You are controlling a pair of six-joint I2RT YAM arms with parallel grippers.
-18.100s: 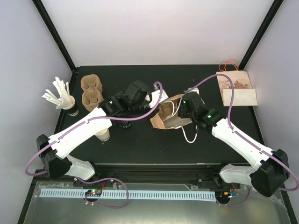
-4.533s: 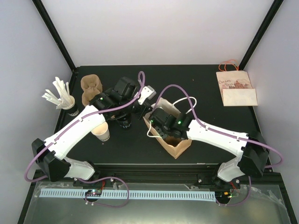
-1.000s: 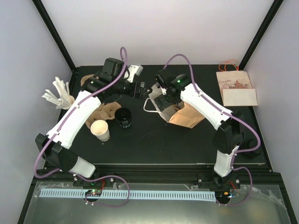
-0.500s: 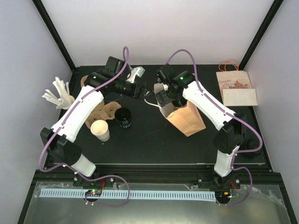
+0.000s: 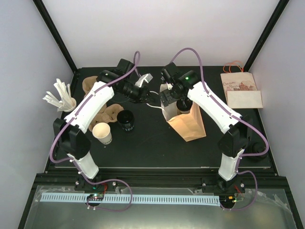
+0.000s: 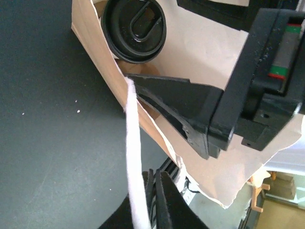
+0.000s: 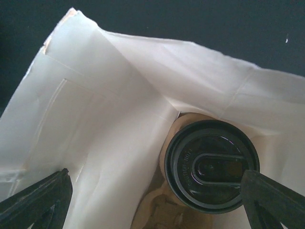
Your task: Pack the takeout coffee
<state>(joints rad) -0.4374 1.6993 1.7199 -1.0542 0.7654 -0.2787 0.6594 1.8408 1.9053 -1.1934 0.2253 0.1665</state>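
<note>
"Since you're standing closer, where is the coffee right now?"

"Inside the paper bag (image 5: 187, 125), just right of centre in the overhead view. It's a lidded cup (image 7: 212, 171), upright, tucked into a corner fold and sitting low and to the right in the right wrist picture."

"And the hands?"

"The right gripper (image 5: 172, 98) hangs over the bag's mouth with its fingers spread wide, gripping nothing. The cup lies straight below it, a little toward one finger, its long axis pointing up at the camera. I'd judge the only clean way out for that hand is straight up along that axis, since a sideways drift would catch the paper."

"The left one?"

"The left gripper (image 5: 144, 92) reaches in from the left and is drawn narrow at the bag's rim, by the white handle (image 6: 132, 143). It looks pinched on the paper there. Its fingers sit at the very bottom of its own view, though, so I can't swear whether they have rim, cord or both."

"What does the cup look like?"

"Brown body, glossy black lid with an oval sip recess, seated flat. The bag is kraft brown outside and pale inside, and it's standing open."

"Anything else to pack?"

"Possibly. A black cup (image 5: 126, 120) and a pale cup (image 5: 103, 133) stand lower left of centre. The left arm is nearer to those."
</note>
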